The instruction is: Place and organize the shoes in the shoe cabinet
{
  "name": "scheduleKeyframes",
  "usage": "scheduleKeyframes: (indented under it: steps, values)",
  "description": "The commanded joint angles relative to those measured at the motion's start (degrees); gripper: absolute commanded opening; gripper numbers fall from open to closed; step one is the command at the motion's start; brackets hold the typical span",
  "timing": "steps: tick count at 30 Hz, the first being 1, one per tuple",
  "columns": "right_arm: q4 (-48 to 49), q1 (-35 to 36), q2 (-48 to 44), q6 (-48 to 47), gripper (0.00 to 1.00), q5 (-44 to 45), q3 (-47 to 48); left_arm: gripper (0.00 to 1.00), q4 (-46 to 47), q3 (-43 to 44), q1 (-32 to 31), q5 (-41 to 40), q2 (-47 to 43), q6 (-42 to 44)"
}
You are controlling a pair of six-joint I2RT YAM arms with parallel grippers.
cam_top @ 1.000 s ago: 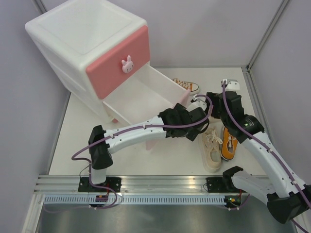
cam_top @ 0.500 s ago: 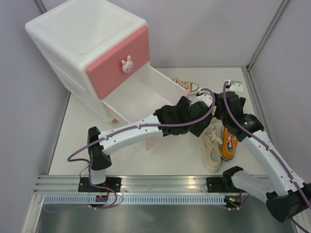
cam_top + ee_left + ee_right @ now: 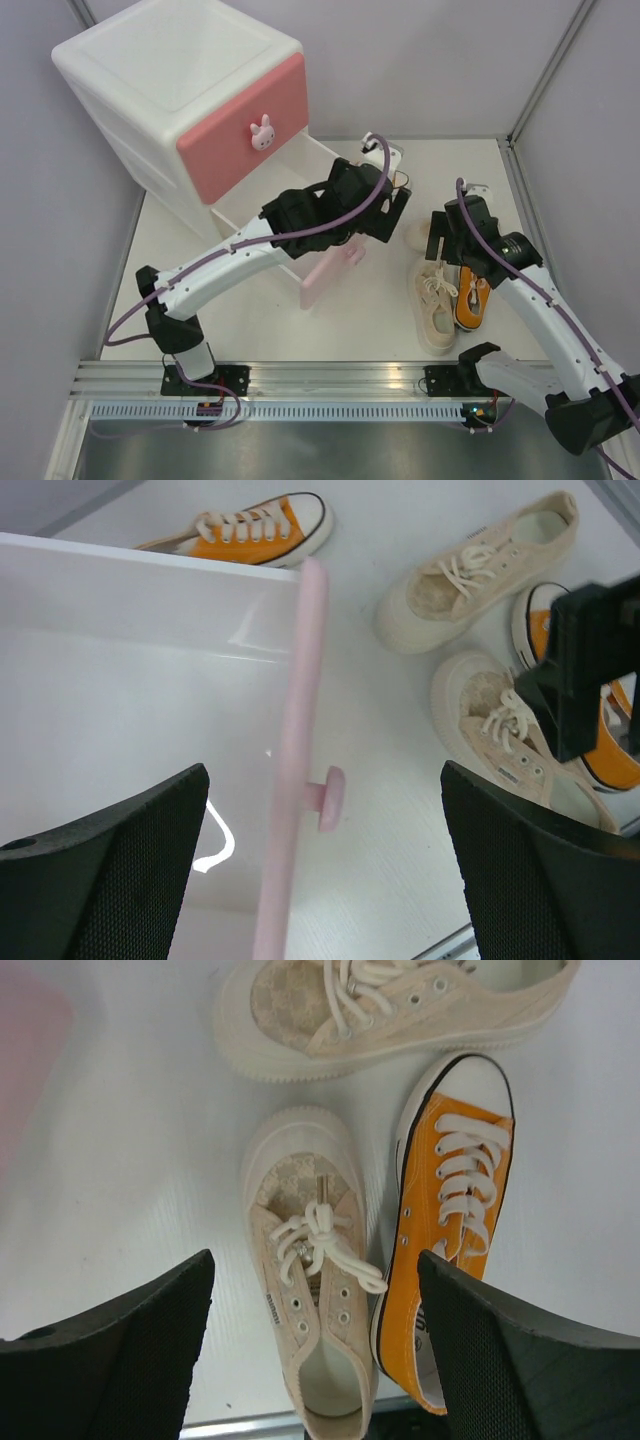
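The shoe cabinet stands at the far left with its lower drawer pulled out; the drawer's pink front and knob show edge-on in the left wrist view. My left gripper is open and empty above the drawer front. One orange shoe lies behind the drawer. Two cream shoes and the second orange shoe lie on the table to the right. My right gripper is open and empty above the near cream shoe.
The white table is bounded by grey walls at the back and both sides and by a metal rail at the near edge. The right arm's black link shows over the shoes in the left wrist view.
My left arm has swung up and back, from low by the drawer front to higher above it. My right gripper has drawn nearer, over the near cream shoe. The shoes have not moved.
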Motion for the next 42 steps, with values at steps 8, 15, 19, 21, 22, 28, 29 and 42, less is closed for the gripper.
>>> scheduleKeyframes:
  steps: [8, 15, 19, 21, 22, 28, 29, 42]
  values:
    - [-7.3, -0.2, 4.8, 1.73, 0.81, -10.86, -3.56, 1.0, -2.27, -1.13, 9.72, 0.92, -7.0, -5.3]
    - [-7.92, -0.11, 7.96, 1.11, 0.74, -20.52, -8.3, 1.0, -3.58, -1.93, 13.06, 2.59, -8.67, -4.78]
    - [-6.43, -0.2, 7.62, 3.13, 0.68, -22.29, -13.56, 1.0, -3.59, -1.75, 13.5, 3.38, -9.02, -3.73]
    - [-4.59, -0.2, 7.26, 3.75, 0.63, -22.47, -15.06, 1.0, -3.5, -1.58, 13.59, 3.39, -9.29, -3.2]
    - [-4.06, -0.2, 7.26, 3.92, 0.62, -22.47, -16.29, 1.0, -3.41, -1.14, 13.68, 3.39, -9.37, -2.94]
    - [1.57, -0.2, 8.58, 4.01, 0.61, -22.9, -20.69, 1.0, -3.23, 0.09, 14.12, 3.56, -9.11, -0.83]
    - [2.1, -0.2, 8.75, 3.93, 0.6, -22.9, -20.87, 1.0, -3.23, 0.18, 14.21, 3.56, -8.76, -0.48]
    - [-5.27, 0.32, 4.2, 3.92, 0.45, -27.65, -21.31, 1.0, -2.88, 0.36, 15.09, 3.65, -8.14, 0.4]
